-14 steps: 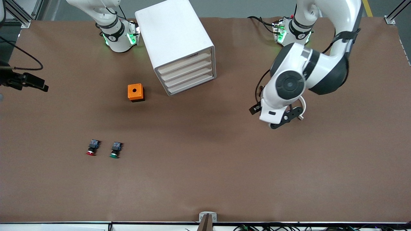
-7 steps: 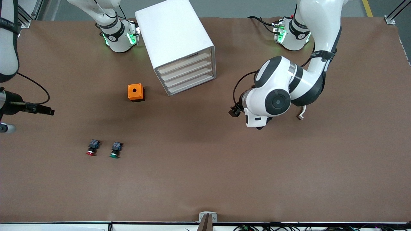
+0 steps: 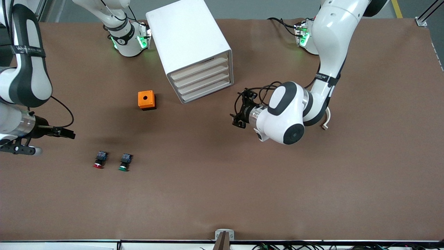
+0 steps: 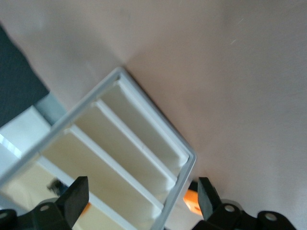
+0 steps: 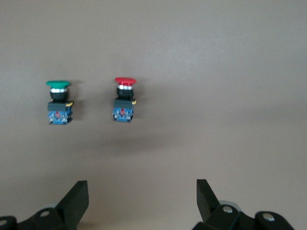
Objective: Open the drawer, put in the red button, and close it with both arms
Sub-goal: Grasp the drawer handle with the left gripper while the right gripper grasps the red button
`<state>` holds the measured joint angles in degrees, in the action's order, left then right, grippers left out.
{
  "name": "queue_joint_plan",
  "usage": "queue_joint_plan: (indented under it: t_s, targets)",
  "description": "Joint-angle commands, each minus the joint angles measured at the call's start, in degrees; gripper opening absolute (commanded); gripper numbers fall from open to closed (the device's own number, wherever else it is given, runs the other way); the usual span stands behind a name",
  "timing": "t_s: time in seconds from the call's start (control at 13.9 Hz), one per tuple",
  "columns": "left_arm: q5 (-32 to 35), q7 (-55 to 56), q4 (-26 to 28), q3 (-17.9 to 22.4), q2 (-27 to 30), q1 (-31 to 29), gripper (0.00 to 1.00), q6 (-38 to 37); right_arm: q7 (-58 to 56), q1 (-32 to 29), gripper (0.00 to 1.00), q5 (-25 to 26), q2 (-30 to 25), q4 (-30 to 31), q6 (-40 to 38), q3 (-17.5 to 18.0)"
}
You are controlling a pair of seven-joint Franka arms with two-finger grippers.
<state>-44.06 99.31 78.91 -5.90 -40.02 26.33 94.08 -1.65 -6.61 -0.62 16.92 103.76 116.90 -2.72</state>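
Observation:
The red button (image 3: 99, 160) lies on the table toward the right arm's end, beside the green button (image 3: 124, 162). In the right wrist view the red button (image 5: 124, 100) lies apart from my open, empty right gripper (image 5: 141, 201). My right gripper (image 3: 67, 133) hovers over the table near the red button. The white drawer cabinet (image 3: 189, 41) stands between the arm bases with its drawers (image 3: 203, 81) shut. My left gripper (image 3: 238, 114) is open and empty in front of the drawers. The left wrist view shows the drawer fronts (image 4: 124, 158) between the open fingers (image 4: 76, 196).
An orange box with a hole (image 3: 146, 100) stands beside the cabinet, toward the right arm's end; it also shows in the left wrist view (image 4: 194, 201). The green button also shows in the right wrist view (image 5: 59, 101). Brown table (image 3: 242, 194) spreads wide nearer the front camera.
The left arm has swung its gripper across and turned it toward the drawer fronts. The right arm has come into view, its gripper moving toward the two buttons.

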Motion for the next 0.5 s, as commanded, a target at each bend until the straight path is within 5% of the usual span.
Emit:
queue_joint_plan:
  t_s: [0.0,0.43]
  targets:
    - [-6.5,4.9,-2.5,0.1,-3.1,0.4,1.00,-3.3,0.7,0.9,0.98,0.9,1.6,4.9,8.7,0.1]
    - [-15.2,20.6,-1.9,0.1,-8.0,1.8,0.99,-9.1,8.2,3.4,1.00,0.9,6.4,7.2,17.8,0.1]
